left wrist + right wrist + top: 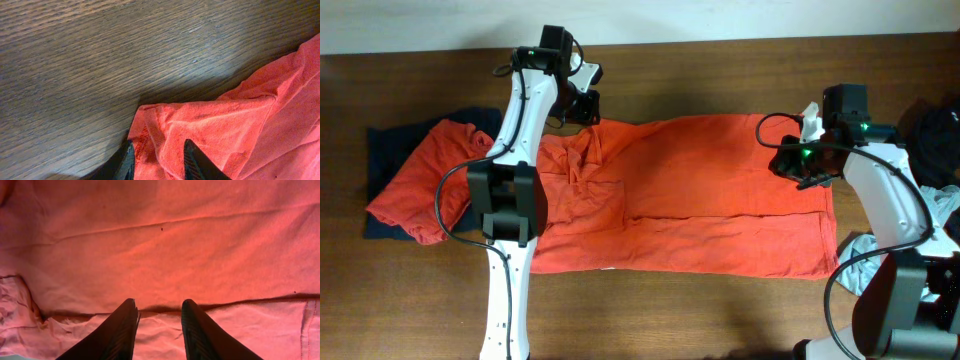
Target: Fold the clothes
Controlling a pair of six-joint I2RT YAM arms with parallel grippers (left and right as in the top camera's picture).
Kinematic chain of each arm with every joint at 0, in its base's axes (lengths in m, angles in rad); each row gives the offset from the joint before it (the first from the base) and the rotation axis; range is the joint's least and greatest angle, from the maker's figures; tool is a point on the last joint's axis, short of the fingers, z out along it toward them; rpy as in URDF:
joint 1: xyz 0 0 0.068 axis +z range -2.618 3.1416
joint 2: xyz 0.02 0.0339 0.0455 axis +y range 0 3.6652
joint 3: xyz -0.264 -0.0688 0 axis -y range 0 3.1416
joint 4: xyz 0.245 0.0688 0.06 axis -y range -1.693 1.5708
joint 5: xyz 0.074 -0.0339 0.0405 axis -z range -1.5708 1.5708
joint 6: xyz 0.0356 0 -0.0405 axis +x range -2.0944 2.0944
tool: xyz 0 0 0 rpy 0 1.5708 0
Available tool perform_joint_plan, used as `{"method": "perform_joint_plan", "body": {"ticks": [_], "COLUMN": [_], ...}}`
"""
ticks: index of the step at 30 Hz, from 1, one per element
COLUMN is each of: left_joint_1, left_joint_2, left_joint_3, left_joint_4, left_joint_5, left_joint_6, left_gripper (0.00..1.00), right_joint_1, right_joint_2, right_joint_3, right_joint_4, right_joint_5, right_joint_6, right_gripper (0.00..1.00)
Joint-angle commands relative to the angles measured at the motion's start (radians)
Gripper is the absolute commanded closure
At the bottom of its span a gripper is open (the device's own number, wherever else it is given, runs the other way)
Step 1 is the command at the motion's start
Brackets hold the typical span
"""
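A red-orange T-shirt (690, 200) lies spread across the middle of the table, its lower part doubled up in a long fold. My left gripper (585, 110) is at the shirt's far left corner. In the left wrist view its jaws (159, 145) are part open over a bunched fold of the shirt (225, 125) at the edge of the cloth. My right gripper (798, 165) is at the shirt's right edge. In the right wrist view it (159, 302) hovers over wrinkled fabric just below a folded edge of the shirt (175, 240).
At the far left a second red-orange garment (420, 185) lies crumpled on a navy one (382, 140). A black garment (932, 125) and a grey-blue one (865, 262) lie at the right edge by the right arm's base. Bare wood table (720, 320) runs along the front.
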Motion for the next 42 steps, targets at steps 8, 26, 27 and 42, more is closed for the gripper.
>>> {"method": "perform_joint_plan", "body": {"ticks": [8, 26, 27, 42], "left_joint_1": [-0.013, -0.013, -0.013, -0.065], "left_joint_2": [0.011, 0.029, 0.025, -0.063], "left_joint_3": [-0.004, 0.008, 0.015, 0.132], "left_joint_4": [0.002, 0.003, -0.003, -0.217], "left_joint_5": [0.021, 0.026, 0.031, 0.112], "left_joint_6": [0.008, 0.007, 0.007, 0.001], "left_gripper": [0.78, 0.99, 1.0, 0.99], "right_joint_1": [0.004, 0.003, 0.003, 0.003], "right_joint_2": [0.006, 0.006, 0.006, 0.006], "right_joint_3": [0.016, 0.016, 0.016, 0.016], "right_joint_4": [-0.018, -0.032, -0.032, -0.031], "right_joint_5": [-0.002, -0.002, -0.002, -0.002], "right_joint_6": [0.007, 0.007, 0.007, 0.007], "right_gripper": [0.67, 0.67, 0.67, 0.67]}}
